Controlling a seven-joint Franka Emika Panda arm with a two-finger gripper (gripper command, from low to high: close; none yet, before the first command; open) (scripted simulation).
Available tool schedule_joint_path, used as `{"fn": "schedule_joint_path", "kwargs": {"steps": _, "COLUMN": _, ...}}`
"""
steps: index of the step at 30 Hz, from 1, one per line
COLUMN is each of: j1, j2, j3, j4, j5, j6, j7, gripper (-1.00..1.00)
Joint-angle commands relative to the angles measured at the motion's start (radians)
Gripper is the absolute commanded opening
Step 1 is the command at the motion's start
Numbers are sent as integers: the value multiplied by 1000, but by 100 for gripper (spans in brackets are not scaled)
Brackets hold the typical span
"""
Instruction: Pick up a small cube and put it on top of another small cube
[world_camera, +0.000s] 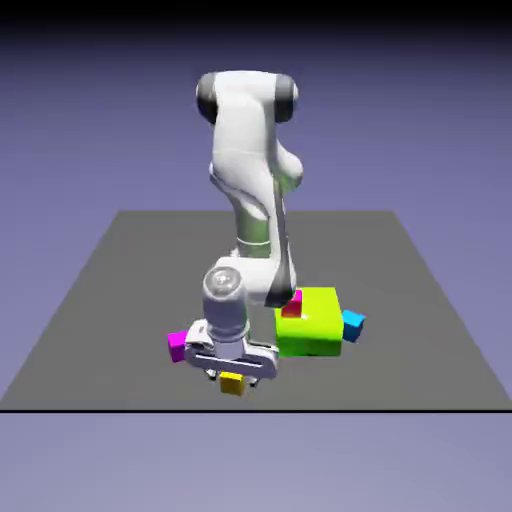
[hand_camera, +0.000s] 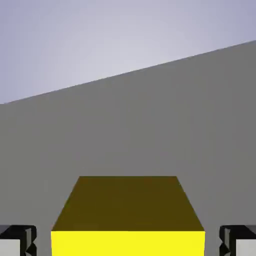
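Note:
The small yellow cube is near the table's front edge in the exterior view. My gripper reaches down over it and is open around it. The hand view shows the yellow cube large between the two grey fingertips, with a gap on each side. It is still on the table. The other small cube, with a magenta-pink top and red sides, peeks out behind the arm at the far left corner of the lime-green block.
A big lime-green block stands right of the gripper, close to the arm. A cyan-blue small cube touches its right side. An all-magenta small cube lies just left of the hand. The grey table ends close in front.

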Motion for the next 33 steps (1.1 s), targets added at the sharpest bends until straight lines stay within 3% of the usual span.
{"fn": "schedule_joint_path", "kwargs": {"steps": 1, "j1": 2, "j2": -36, "j3": -3, "j4": -1, "j5": -4, "j6": -36, "j7": 3, "gripper": -100}}
{"fn": "schedule_joint_path", "kwargs": {"steps": 23, "j1": 296, "j2": -834, "j3": 76, "j4": -382, "j5": -95, "j6": -446, "j7": -325, "gripper": -100}}
{"fn": "schedule_joint_path", "kwargs": {"steps": 25, "j1": 298, "j2": -838, "j3": 77, "j4": -384, "j5": -96, "j6": -448, "j7": -327, "gripper": -100}}
{"fn": "schedule_joint_path", "kwargs": {"steps": 31, "j1": 290, "j2": -702, "j3": 77, "j4": -476, "j5": -113, "j6": -221, "j7": -314, "gripper": -100}}
{"fn": "schedule_joint_path", "kwargs": {"steps": 32, "j1": 290, "j2": -702, "j3": 77, "j4": -476, "j5": -113, "j6": -221, "j7": -314, "gripper": 100}}
{"fn": "schedule_joint_path", "kwargs": {"steps": 33, "j1": 290, "j2": -702, "j3": 77, "j4": -476, "j5": -113, "j6": -221, "j7": -314, "gripper": 100}}
